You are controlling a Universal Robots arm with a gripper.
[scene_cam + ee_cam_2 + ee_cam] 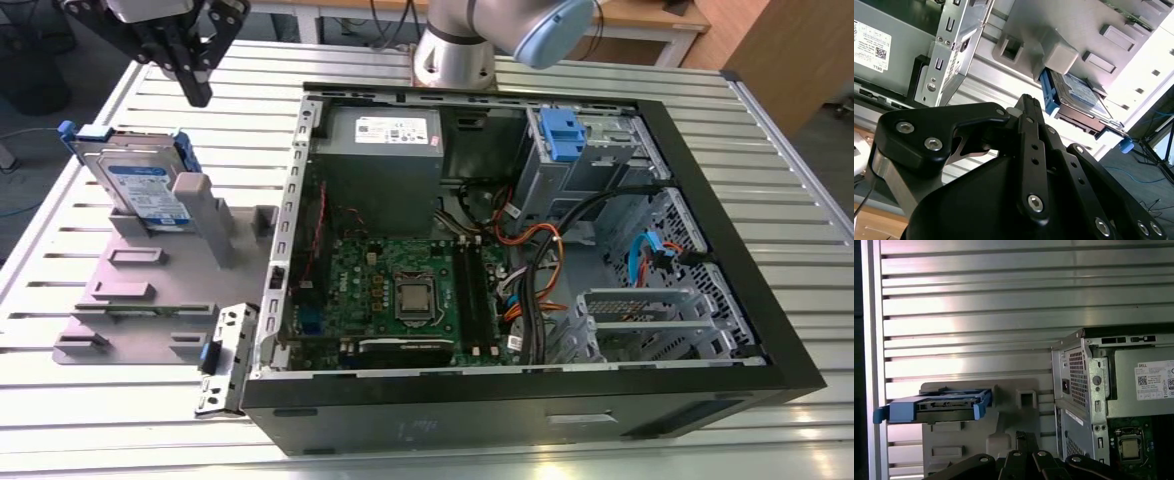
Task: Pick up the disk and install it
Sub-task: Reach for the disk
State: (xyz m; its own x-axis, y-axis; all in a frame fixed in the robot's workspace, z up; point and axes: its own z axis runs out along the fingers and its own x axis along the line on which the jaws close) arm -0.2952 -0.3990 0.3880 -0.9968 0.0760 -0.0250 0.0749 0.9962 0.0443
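A slatted metal table (347,60) holds an open computer case (534,410), lying on its side with its insides exposed. Just outside the case's rear panel sits a grey holder (134,290), and the disk (140,185) stands on edge in one of its slots, label showing and blue bracket around its edges.

The gripper (199,95) hangs in the air outside that same rear panel, higher than the disk and well clear of it, touching nothing. Its two dark fingers are pressed together and hold nothing.

In both wrist views the fingertips point toward the holder, with the disk (1079,95) (936,407) off to one side of the gripper (1026,100) (1026,436) — the gripper is not lined up over it. In the first wrist view the gripper lies between the disk and the case's perforated rear panel.

Inside the case, a grey power-supply box (383,150) fills the corner nearest the gripper, a green motherboard (400,290) lies beside it, and a blue-latched drive cage (581,150) stands at the far wall.
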